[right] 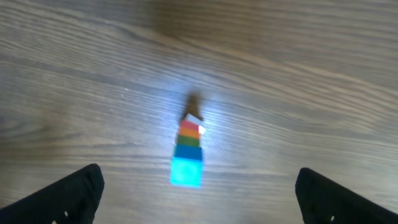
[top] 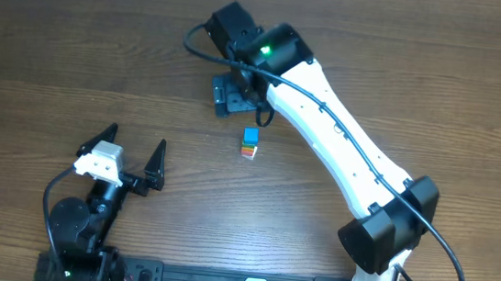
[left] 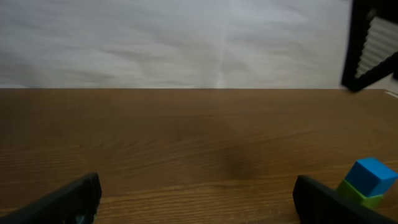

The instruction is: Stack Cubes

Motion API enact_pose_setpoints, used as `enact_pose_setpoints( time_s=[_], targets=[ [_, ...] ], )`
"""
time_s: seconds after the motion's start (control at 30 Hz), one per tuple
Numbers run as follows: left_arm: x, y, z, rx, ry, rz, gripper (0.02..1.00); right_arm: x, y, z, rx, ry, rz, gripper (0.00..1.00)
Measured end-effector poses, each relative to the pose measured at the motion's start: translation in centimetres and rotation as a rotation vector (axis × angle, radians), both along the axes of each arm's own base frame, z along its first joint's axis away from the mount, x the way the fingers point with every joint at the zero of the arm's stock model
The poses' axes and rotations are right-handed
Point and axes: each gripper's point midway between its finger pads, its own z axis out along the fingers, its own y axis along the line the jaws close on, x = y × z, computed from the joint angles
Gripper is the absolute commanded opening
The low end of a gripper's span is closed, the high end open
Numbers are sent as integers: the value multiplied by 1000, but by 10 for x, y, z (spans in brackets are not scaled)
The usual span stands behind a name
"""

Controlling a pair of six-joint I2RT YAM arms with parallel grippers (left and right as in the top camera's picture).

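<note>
On the desk (top: 440, 85), near its middle, stands the cube stack (top: 249, 143), blue on top; the right claw (top: 234, 97) hangs above it, fingers apart; any retreat should probably go straight up, without nudging the stack; the left claw (top: 135, 139) gapes well aside.

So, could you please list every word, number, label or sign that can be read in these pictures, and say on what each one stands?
No text can be read.
The stack of cubes has plain coloured faces, without letters or numbers.
The wooden table carries no label or sign.
The right arm bears no print that I can make out.
</note>
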Motion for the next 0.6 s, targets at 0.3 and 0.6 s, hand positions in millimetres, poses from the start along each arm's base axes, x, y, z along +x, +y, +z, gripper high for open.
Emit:
enact_pose_setpoints(
  time_s=[0.3, 0.6],
  targets=[
    [0, 0, 0, 0, 0, 0, 998, 9, -4, 44, 9, -97, 42, 869],
    [0, 0, 0, 0, 0, 0, 1000, 14, -1, 52, 23, -131, 62, 991]
  ],
)
